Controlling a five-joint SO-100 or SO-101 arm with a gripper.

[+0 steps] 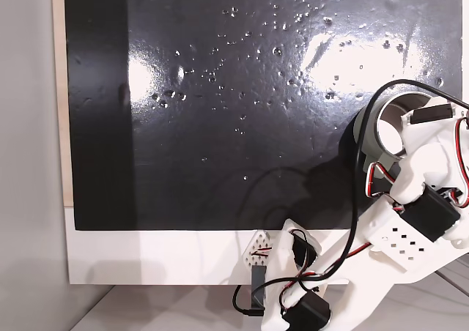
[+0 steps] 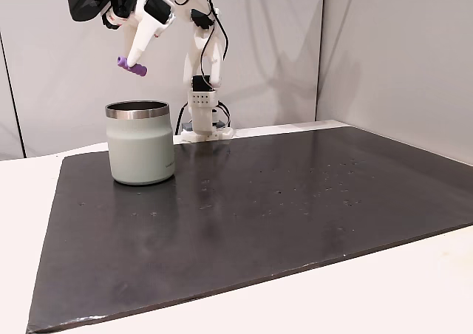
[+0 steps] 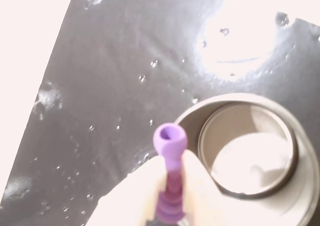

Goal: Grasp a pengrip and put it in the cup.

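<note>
The jaws [image 3: 170, 186] were pinched on the pengrip [image 2: 131, 68], which was held in the air above the cup [image 2: 140, 153], just off its rim. The grasp looked done; what was left was moving over the opening and letting go.

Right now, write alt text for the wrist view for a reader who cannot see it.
A purple pengrip is pinched between the white fingers of the gripper, pointing at the camera. It hangs above a dark mat, just left of the open steel cup below.
</note>
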